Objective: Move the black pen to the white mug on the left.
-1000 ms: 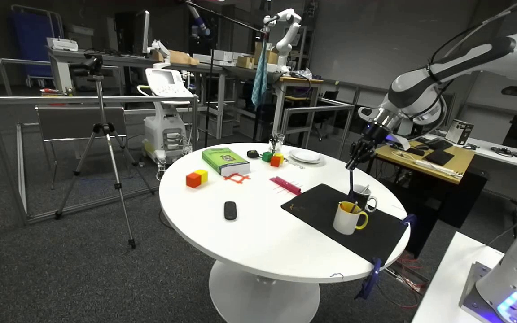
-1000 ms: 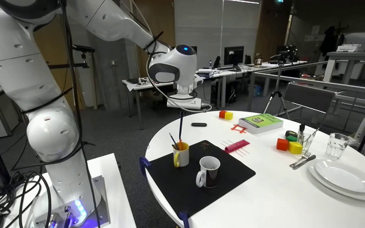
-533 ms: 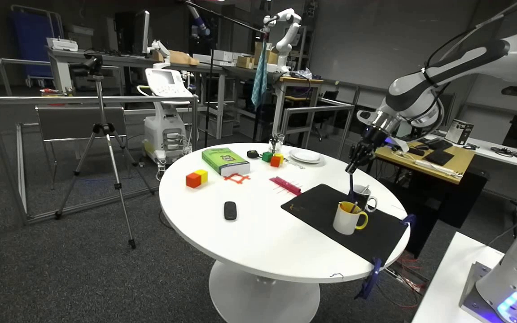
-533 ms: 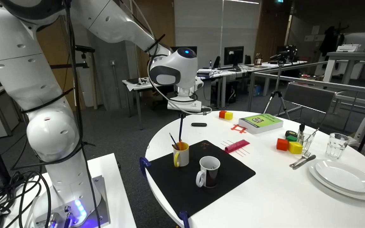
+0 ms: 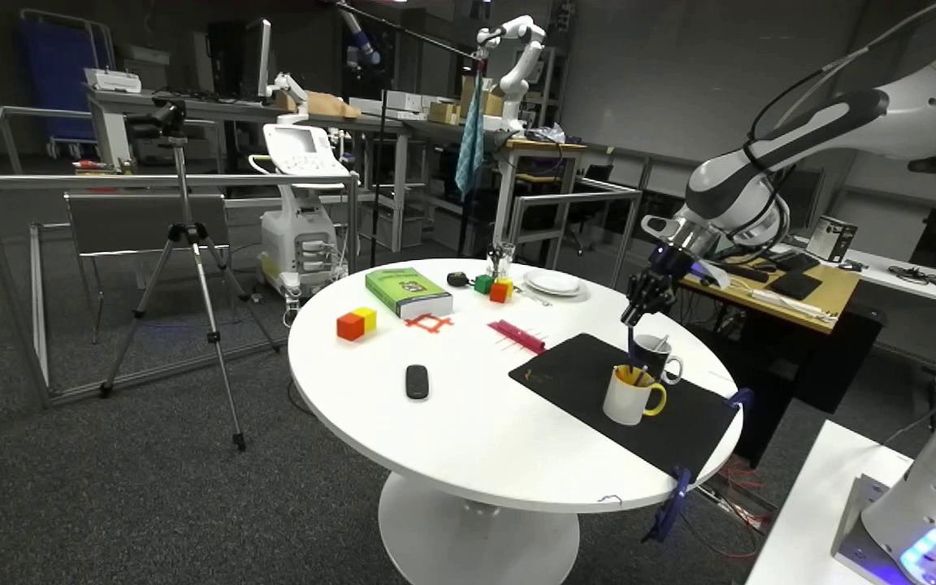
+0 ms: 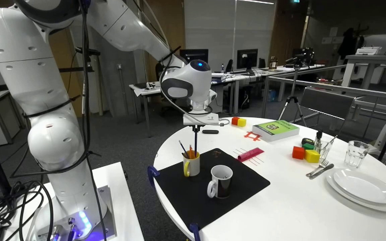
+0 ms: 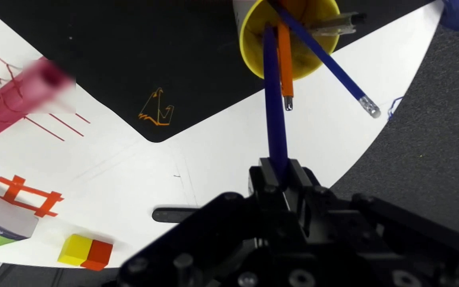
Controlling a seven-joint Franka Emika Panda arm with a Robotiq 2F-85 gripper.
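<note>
Gripper (image 7: 280,170), black and jointed, pinches slim dark-blue pen (image 7: 274,99) between fingertips (image 7: 299,175). Pen's lower end sits inside white cylindrical mug (image 6: 194,168) with yellow interior and handle, beside orange metal-tipped pen (image 7: 285,63) and blue eraser-tipped pencil (image 7: 327,59). Mug on flat black mat (image 6: 209,214).

The arm (image 5: 821,126) stretches in from my right over the round white surface (image 5: 500,439). Its slanted tool (image 5: 630,319) pinches the dark pen (image 5: 631,347), which hangs nearly upright, lower end at the mouth of the white mug (image 5: 624,401). The mug stands upright, its yellow handle pointing to my right. Close behind it, partly hidden, is the dark cup (image 5: 652,356); I can't tell whether the two touch. Both stand on the black mat (image 5: 569,374), with two blue clamps (image 5: 667,508) at its edge. Elsewhere on the surface lie a black device (image 5: 417,382), some blocks (image 5: 350,327), a green book (image 5: 407,288), white plates (image 5: 552,282) and, near the mat, a pink roll (image 5: 519,336).
</note>
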